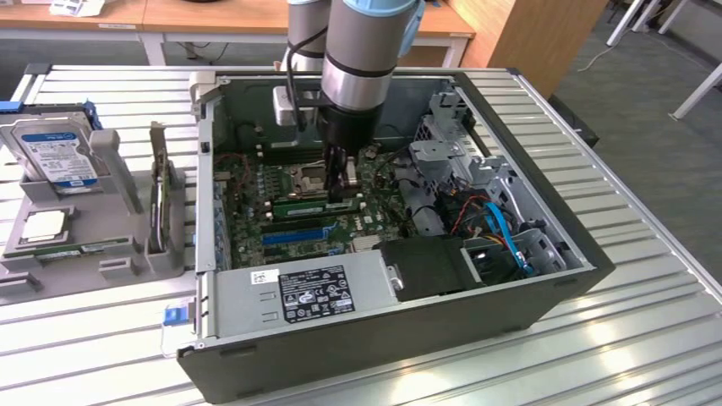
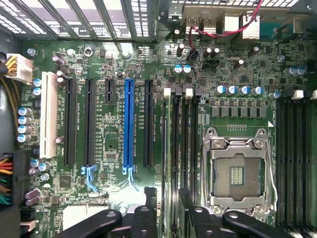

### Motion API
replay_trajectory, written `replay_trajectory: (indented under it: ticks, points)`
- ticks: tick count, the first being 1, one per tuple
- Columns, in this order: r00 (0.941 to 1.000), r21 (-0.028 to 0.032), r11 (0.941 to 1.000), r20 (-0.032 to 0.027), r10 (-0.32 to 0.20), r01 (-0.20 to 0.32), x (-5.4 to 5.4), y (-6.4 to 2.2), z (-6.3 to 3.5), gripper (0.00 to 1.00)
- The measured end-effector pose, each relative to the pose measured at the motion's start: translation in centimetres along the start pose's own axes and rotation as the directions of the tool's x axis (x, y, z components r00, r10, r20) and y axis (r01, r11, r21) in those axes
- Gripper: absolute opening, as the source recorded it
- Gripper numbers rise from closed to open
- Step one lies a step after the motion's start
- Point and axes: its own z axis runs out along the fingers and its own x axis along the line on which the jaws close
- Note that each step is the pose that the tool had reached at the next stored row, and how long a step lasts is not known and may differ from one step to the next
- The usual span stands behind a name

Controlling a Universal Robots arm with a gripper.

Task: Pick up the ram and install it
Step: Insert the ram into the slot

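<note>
Here we see the gripper (image 1: 343, 193) slightly open, low over the ram (image 1: 304, 205).
The ram stands in a slot of the board (image 1: 250, 193), near the middle of the exterior frame, inside the case (image 1: 451, 331). In the wrist view the fingers (image 2: 148, 204) stand on both sides of the ram, not touching it.

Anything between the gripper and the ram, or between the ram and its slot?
Nothing visible. The ram already stands upright on the motherboard beside the empty processor socket, with the open gripper right above it.
</note>
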Motion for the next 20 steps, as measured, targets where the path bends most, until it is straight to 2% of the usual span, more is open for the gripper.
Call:
replay_trajectory:
  ticks: [20]
  points:
    - [1.0, 0.0, 1.0, -0.0001, 0.0, 0.0, -0.1, 0.13, -3.97, 0.31]
